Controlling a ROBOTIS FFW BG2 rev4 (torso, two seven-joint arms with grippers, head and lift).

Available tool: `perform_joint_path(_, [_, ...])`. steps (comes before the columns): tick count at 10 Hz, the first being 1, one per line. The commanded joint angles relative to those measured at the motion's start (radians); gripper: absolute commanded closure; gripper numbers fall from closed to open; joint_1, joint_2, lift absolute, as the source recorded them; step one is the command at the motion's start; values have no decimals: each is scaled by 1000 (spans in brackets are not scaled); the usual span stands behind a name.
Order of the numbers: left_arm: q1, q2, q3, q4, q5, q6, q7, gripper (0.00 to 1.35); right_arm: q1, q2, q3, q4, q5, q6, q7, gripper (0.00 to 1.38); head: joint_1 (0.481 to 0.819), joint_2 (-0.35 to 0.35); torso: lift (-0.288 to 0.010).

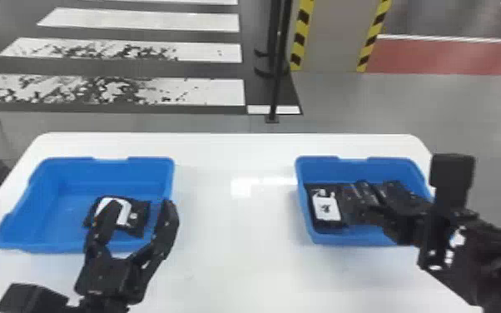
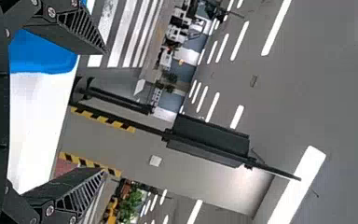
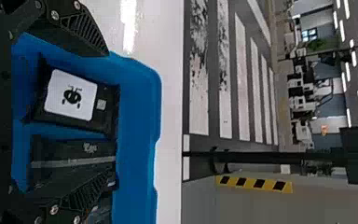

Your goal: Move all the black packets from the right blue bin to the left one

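Observation:
My left gripper (image 1: 137, 212) is open over the near side of the left blue bin (image 1: 70, 177), where one black packet (image 1: 139, 210) with a white label lies. In the left wrist view the left gripper (image 2: 103, 112) has its fingers wide apart with nothing between them. My right gripper (image 1: 370, 195) is over the right blue bin (image 1: 316, 166). A white-labelled black packet (image 1: 326, 210) lies at that bin's left side. In the right wrist view the right gripper (image 3: 105, 112) stands open above the labelled packet (image 3: 70, 95) and a second black packet (image 3: 74, 156) beside it; another dark packet (image 3: 100, 210) is partly hidden by a finger.
Both bins stand on a white table (image 1: 237, 249), with a wide stretch of tabletop between them. Beyond its far edge are a thin black pole (image 1: 278, 75) and a pillar (image 1: 331, 37) with yellow and black stripes.

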Motion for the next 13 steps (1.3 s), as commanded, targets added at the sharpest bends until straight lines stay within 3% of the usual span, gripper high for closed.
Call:
perform_joint_path(1, [-4,2,-4,-1,2,17,-5,144,-19,13,9,35,26,37,-22,168,695,-116,-140])
perform_joint_path(3, [-14,5,-6,-1,4,44,-6,144,-80,13,13,200,-28,-5,-3,186,695,-131,-140])
perform_joint_path(5, [-19,9,-18,-1,4,57,-8,145,-105,15,27,281,-38,-81,9,205,695,-136,-140])
perform_joint_path(9, [-28,14,-26,-1,4,84,-11,150,-183,15,73,403,-52,-135,38,220,695,-127,-140])
perform_joint_path(13, [-31,16,-26,-1,10,101,-15,150,-193,18,115,421,-66,-135,38,280,695,-109,-140])
